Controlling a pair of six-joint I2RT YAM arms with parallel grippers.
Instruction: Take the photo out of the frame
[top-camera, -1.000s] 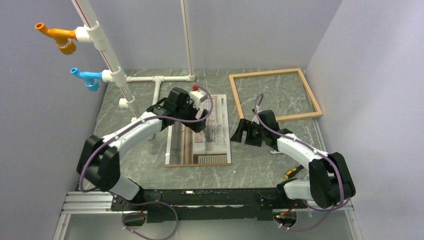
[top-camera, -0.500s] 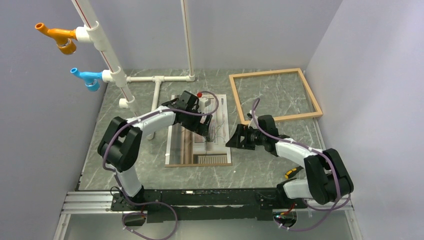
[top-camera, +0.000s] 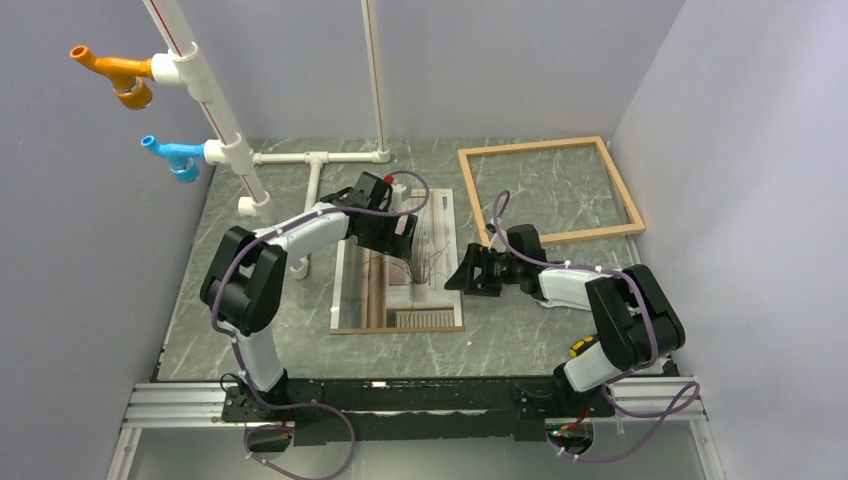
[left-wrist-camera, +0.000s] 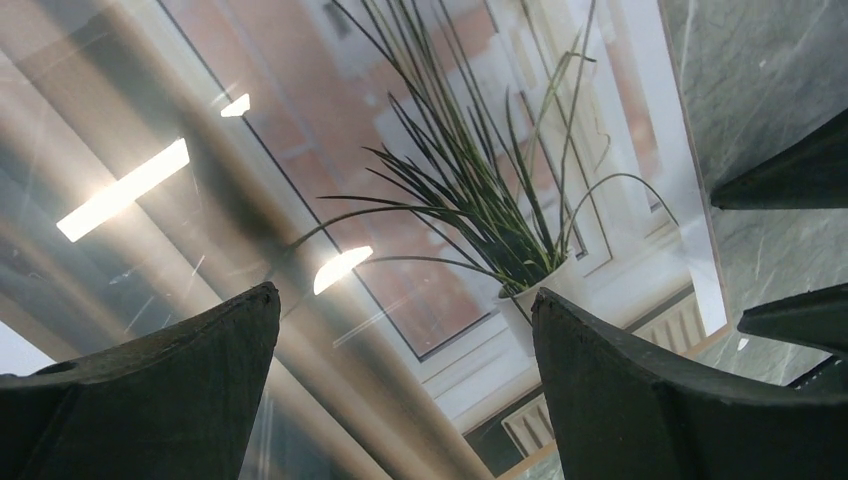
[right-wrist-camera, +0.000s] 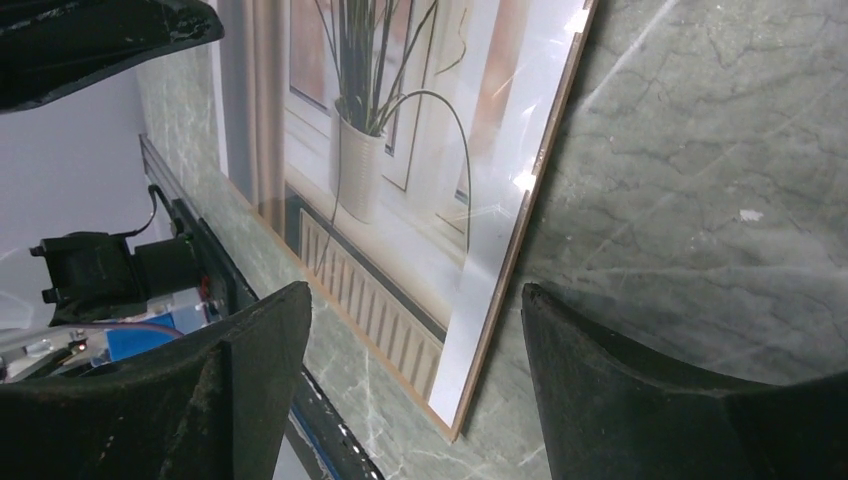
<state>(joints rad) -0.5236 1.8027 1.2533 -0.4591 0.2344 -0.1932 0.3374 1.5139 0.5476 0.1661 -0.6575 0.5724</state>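
- The photo (top-camera: 395, 262) is lying flat, picture side up, in the middle of the worktop (top-camera: 520, 335). Its long axis is running from the near edge toward the far edge.
- The frame (top-camera: 622, 185) is sitting on its own at the far right corner, just a narrow gap from the photo, with bare stone showing through it. By my reading the photo is already out of it.
- Your left claw (top-camera: 405, 238) is hanging over the middle of the photo with its jaws apart. In the left wrist view, the left claw (left-wrist-camera: 400, 400) is showing the printed plant between its two fingers and is holding nothing.
- Your right claw (top-camera: 462, 280) is reaching in low from the right, jaws also apart and empty.
- Here is the relation you are depending on. In the right wrist view, the right long edge of the photo (right-wrist-camera: 370, 150) is running down between the fingers of the right claw (right-wrist-camera: 410, 385), and the photo's near right corner is sitting just ahead of the gap.
- The photo is lying to the left of that claw, so your right arm is the one nearer a graspable edge.
- Your left claw is sitting above the flat face, where there is no edge to pinch.
- If you are going for a lift, one finger is going to have to get under that thin edge. I cannot tell whether the edge is rising off the stone at all.
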